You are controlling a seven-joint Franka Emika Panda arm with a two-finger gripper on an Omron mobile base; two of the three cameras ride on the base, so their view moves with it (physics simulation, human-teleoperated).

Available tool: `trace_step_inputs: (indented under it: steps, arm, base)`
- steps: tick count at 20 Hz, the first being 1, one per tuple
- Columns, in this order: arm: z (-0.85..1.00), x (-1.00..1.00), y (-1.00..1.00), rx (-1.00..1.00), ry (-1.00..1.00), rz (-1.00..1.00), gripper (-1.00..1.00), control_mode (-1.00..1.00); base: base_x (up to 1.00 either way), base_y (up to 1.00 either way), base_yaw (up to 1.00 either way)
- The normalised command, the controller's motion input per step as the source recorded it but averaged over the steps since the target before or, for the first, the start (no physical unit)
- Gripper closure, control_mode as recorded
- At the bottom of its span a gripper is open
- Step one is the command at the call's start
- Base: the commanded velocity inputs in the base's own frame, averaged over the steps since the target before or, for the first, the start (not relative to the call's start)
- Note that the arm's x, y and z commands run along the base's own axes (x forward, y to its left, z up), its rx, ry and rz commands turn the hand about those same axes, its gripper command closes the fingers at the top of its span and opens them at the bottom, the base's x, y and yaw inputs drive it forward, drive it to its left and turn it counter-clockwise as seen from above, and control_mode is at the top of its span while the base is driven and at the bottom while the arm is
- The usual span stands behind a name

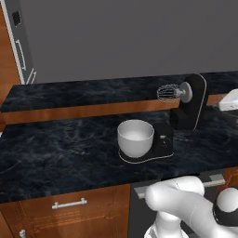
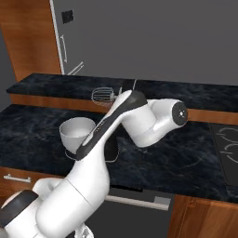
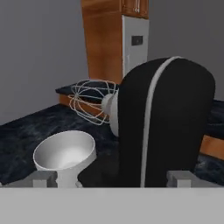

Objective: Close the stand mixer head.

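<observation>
The black stand mixer head is tilted up and back, nearly upright, with its silver hub and wire whisk pointing left over the white bowl. In the hand view the back of the head looms close in front, with the whisk to its left and the bowl below. My gripper is open just behind the head, with fingertips set wide and nothing between them. In the right base view my arm hides most of the mixer; the whisk and bowl show.
The mixer stands on a dark marble counter with a raised ledge behind it. A steel fridge stands at far left. A cooktop lies at right. A drawer with a handle sits below the counter.
</observation>
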Motion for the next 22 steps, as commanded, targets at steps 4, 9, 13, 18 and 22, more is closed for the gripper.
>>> trace_step_inputs:
  steps: [4, 9, 13, 18, 22]
  arm:
    - [-0.02, 0.87, -0.05, 0.08, -0.17, 0.21, -1.0, -1.0]
    - [0.18, 0.85, -0.01, -0.01, -0.02, 0.18, -1.0, -1.0]
    - [-0.07, 0.68, 0.69, -0.1, -0.04, 0.27, -1.0, -1.0]
    - [-0.65, 0.43, 1.0, -0.26, -0.17, 0.3, -1.0, -1.0]
    - [-0.91, 0.34, 1.0, -0.3, -0.22, 0.21, -1.0, -1.0]
  base:
    - [0.0, 0.0, 0.0]
    - [0.0, 0.0, 0.0]
    - [0.0, 0.0, 0.0]
    - [0.0, 0.0, 0.0]
    - [0.0, 0.0, 0.0]
